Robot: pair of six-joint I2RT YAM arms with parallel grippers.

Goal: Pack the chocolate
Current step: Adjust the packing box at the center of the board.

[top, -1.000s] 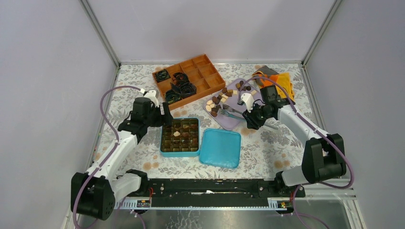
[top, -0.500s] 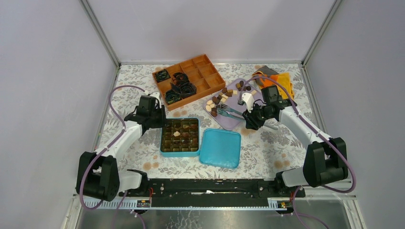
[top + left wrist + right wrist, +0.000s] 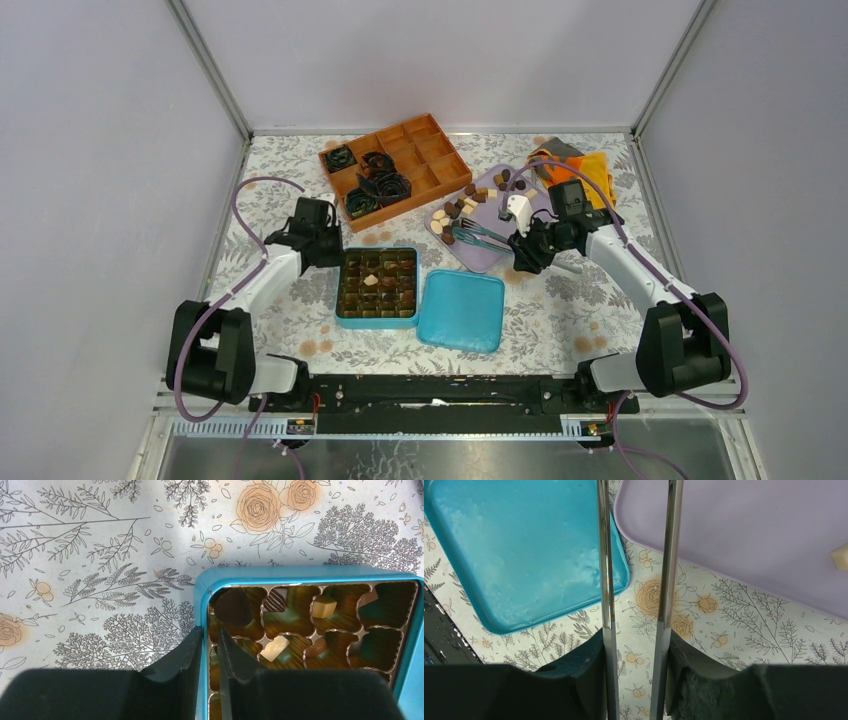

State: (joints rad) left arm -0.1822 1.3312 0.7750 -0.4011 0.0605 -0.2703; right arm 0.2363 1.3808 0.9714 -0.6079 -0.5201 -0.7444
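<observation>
Chocolate pieces (image 3: 455,212), dark, brown and cream, lie on the purple plate (image 3: 492,258). A few more sit in the cells of the blue box (image 3: 375,323), among them a dark round one (image 3: 233,607) and a cream one (image 3: 274,648). My left gripper (image 3: 335,250) (image 3: 210,630) straddles the box's left wall (image 3: 202,600), one finger outside and one inside, shut on it. My right gripper (image 3: 527,252) (image 3: 636,635) is shut on metal tongs (image 3: 480,237) (image 3: 604,555), whose teal tips reach over the plate toward the chocolate.
The box's blue lid (image 3: 461,310) (image 3: 524,545) lies right of the box. An orange divided tray (image 3: 430,150) with black paper cups stands at the back. An orange cloth (image 3: 590,165) lies at the back right. A cream piece (image 3: 840,556) shows on the plate's edge.
My left gripper's jaws have come from wide apart to narrow around the box's left wall, and that arm came down a little. The right arm with the tongs barely shifted.
</observation>
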